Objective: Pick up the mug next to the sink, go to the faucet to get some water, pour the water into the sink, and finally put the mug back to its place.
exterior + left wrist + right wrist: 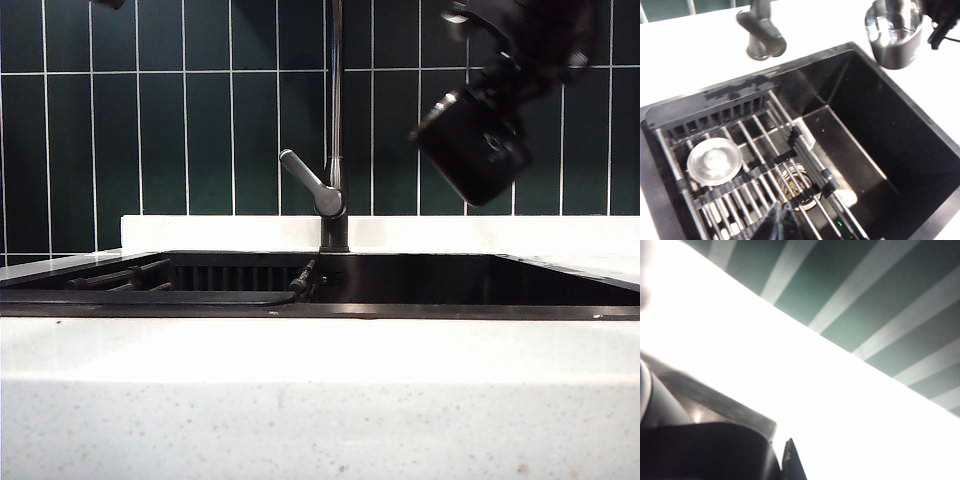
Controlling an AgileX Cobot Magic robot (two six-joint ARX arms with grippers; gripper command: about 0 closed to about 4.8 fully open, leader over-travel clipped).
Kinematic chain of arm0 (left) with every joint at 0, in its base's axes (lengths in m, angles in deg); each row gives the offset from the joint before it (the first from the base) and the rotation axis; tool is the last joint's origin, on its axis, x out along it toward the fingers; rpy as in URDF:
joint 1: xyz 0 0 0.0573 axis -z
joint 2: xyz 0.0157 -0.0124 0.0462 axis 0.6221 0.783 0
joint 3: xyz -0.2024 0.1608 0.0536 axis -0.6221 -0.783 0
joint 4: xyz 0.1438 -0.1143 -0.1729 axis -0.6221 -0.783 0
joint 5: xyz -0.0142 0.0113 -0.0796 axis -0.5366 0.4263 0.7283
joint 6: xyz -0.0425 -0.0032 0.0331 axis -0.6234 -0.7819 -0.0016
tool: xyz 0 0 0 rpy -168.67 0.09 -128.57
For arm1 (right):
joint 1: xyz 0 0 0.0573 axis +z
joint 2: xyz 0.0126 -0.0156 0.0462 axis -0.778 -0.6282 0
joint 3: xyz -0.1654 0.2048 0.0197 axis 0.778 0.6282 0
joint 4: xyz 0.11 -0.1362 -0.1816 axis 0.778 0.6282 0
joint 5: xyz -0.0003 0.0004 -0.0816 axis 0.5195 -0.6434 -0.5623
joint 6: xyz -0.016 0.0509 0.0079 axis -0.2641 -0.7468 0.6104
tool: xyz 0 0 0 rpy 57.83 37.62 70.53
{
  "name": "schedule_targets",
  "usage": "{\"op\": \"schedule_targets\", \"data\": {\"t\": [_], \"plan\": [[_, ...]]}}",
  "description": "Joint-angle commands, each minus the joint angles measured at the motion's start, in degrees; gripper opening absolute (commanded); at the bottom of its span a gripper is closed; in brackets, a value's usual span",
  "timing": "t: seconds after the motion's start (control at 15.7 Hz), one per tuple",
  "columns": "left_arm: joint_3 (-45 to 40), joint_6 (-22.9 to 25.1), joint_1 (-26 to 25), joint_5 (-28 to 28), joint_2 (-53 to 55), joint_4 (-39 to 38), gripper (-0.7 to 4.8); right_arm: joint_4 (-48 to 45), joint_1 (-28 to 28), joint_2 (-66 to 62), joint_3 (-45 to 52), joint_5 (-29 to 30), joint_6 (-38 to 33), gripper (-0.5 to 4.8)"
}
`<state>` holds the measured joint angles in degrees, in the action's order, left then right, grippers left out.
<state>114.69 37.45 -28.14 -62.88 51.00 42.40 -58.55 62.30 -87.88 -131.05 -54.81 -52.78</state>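
Mug (472, 150) gripped shut in right gripper (500, 75), tilted high over sink (450, 285), faucet (335, 120) beside. Left gripper (780, 225) closed, empty, above rack (750, 165). No pouring visible; returning mug remained.

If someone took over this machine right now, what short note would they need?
Right gripper: shut on the mug, held high and tilted, to the right of the faucet, above the sink's right side.
Left gripper: shut, holds nothing, hangs over the sink's slatted rack.
Done: mug picked up.
No water stream visible; whether it was filled or poured, I cannot tell.
Left: put the mug back beside the sink.
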Motion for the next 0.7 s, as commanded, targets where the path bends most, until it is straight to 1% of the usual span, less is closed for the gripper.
{"op": "schedule_targets", "data": {"t": [0.06, 0.19, 0.32, 0.38, 0.45, 0.51, 0.57, 0.7], "plan": [[0.04, 0.07, 0.07, -0.02, -0.33, -0.17, -0.06, -13.53, -4.11, 0.48, 6.32, 0.07, -9.64, -0.01], [0.04, 0.09, 0.07, -0.22, -0.33, -0.57, -0.06, -20.68, -6.73, 0.83, 11.47, -0.11, -13.09, -0.01], [0.02, 0.52, 0.07, -0.20, -0.33, -0.57, -0.06, -28.41, -8.96, 0.85, 16.35, -1.75, -16.20, -0.01], [0.02, 1.77, 0.07, -0.22, -0.33, -1.18, -0.06, -34.25, -10.78, 0.85, 20.02, -3.96, -21.16, -0.01], [0.02, 2.19, 0.07, -0.22, -0.31, -1.81, -0.06, -37.05, -12.26, 0.85, 22.27, -4.81, -25.97, -0.01], [0.02, 2.29, 0.07, -0.22, -0.31, -2.23, -0.06, -37.55, -13.42, 0.85, 23.58, -4.83, -29.92, -0.01], [0.02, 2.51, 0.07, -0.22, -0.31, -2.25, -0.06, -37.38, -14.49, 0.79, 24.30, -4.42, -31.87, -0.01], [0.02, 2.67, 0.07, -0.20, -0.31, -2.25, -0.06, -36.96, -15.28, 0.79, 24.92, -3.45, -32.39, -0.01]]}}
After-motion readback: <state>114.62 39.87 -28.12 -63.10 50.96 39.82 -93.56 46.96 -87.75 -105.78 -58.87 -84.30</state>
